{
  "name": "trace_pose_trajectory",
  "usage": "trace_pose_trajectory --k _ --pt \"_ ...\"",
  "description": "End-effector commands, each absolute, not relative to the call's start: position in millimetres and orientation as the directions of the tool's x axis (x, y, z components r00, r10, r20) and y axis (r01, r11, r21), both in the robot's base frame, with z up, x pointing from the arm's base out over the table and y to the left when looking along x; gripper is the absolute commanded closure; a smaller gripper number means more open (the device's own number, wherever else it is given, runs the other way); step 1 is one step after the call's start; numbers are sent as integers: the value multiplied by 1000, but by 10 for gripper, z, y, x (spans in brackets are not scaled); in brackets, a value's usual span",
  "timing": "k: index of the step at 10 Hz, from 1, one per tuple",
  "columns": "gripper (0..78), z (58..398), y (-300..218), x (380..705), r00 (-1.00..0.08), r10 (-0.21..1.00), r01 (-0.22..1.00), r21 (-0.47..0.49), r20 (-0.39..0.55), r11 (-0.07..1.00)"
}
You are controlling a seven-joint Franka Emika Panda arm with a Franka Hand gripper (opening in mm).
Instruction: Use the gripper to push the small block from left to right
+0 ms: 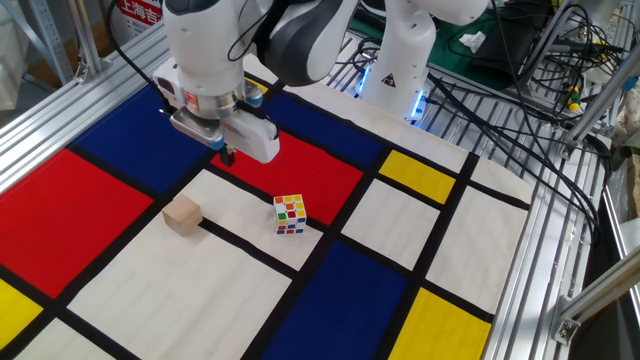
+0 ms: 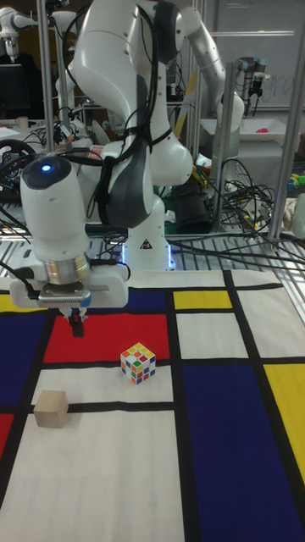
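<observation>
The small block is a plain tan wooden cube lying on a white panel of the mat, at the left. My gripper hangs above the red panel, behind and to the right of the block and clear of it. Its dark fingers are pressed together and hold nothing. A multicoloured puzzle cube stands to the right of the block, on the white panel just in front of the red panel.
The mat is a grid of red, blue, yellow and white panels with black lines. An aluminium frame borders it on the left and at the back. The robot base and loose cables lie at the back right.
</observation>
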State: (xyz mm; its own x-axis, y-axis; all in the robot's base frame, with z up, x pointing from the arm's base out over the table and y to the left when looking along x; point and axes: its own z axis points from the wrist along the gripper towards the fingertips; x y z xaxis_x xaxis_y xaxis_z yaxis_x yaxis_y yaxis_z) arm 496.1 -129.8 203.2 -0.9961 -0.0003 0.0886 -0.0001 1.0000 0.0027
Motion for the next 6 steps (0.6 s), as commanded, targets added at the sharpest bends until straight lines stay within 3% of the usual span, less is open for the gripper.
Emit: trace_pose_trajectory --k 1,6 --pt "776 2044 -1302 4969 -997 3 4 7 73 1000" --pt "776 1910 -1580 5536 -998 -6 -7 -3 65 1000"
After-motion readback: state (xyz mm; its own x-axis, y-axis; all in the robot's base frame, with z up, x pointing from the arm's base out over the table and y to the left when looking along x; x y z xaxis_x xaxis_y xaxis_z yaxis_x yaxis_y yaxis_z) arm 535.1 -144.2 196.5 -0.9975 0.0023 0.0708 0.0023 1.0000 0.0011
